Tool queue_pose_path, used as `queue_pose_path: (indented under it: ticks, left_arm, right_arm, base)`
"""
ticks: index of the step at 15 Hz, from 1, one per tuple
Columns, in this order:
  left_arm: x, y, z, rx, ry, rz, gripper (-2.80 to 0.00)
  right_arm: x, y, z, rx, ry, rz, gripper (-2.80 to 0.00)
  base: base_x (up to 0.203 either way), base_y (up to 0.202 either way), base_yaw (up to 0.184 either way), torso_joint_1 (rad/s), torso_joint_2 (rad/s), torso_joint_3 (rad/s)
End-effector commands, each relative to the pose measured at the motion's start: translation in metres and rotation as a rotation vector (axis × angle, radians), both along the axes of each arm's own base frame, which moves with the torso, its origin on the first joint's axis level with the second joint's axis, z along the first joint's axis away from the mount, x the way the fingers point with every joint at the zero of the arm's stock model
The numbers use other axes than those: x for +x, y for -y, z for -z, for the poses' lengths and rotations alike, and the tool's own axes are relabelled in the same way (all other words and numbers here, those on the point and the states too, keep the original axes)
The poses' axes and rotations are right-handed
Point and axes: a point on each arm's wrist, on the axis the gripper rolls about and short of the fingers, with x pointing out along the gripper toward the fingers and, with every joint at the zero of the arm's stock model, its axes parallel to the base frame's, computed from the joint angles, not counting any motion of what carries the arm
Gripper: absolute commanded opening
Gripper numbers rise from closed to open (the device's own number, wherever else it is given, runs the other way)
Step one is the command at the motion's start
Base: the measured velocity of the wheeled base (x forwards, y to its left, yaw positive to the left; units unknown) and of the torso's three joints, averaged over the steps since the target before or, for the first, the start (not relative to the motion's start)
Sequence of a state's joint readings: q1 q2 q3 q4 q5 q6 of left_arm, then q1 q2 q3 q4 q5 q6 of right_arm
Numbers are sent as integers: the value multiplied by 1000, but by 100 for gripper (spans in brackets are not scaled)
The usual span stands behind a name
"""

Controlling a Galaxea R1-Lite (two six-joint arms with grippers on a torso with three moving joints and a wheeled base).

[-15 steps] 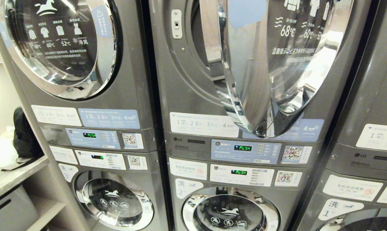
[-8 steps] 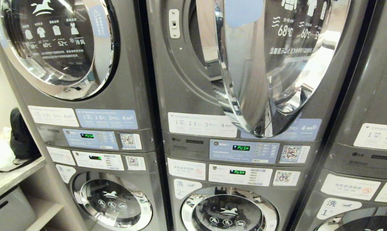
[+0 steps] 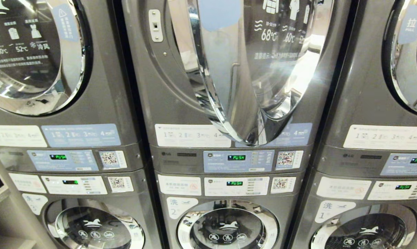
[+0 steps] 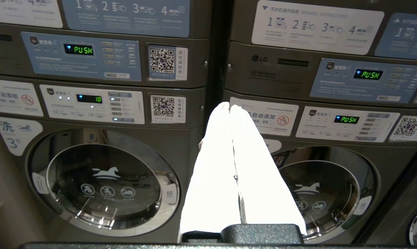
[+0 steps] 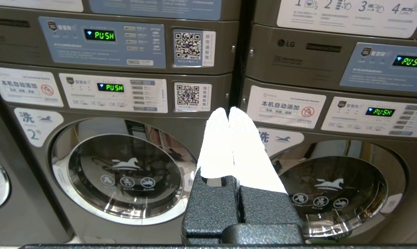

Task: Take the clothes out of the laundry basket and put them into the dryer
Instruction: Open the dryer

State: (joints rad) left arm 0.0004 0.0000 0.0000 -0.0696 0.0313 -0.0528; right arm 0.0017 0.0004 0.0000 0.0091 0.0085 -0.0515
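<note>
So the dryer door is open, but both grippers are pressed together, empty; no clothes before the fingers.

Dark grey machines all over, with shiny chrome rings on the dryer door — glass looks near black. Labels are pale blue and white, little displays glow green. Both sets of fingers — plain white.
</note>
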Motion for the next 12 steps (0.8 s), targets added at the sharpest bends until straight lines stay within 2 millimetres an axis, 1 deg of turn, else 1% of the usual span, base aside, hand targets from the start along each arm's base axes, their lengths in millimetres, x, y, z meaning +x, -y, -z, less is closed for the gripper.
queue_pose_path:
  ticks: [1, 7, 9, 12]
  left_arm:
    - [2, 0, 6, 1, -22, -1, -280]
    - [2, 0, 6, 1, -22, -1, -280]
    - [2, 0, 6, -1, -20, 0, -280]
    - [2, 0, 6, -1, -20, 0, -280]
  right_arm:
    - [0, 0, 0, -1, 0, 0, -280]
    - [0, 0, 0, -1, 0, 1, -280]
    - [0, 0, 0, -1, 0, 1, -280]
    - [0, 0, 0, -1, 0, 1, -280]
  base:
    - [0, 0, 0, 0, 0, 0]
    - [0, 0, 0, 0, 0, 0]
    - [-1, -113, 6, 3, -3, -1]
    - [0, -199, 5, 2, 4, 0]
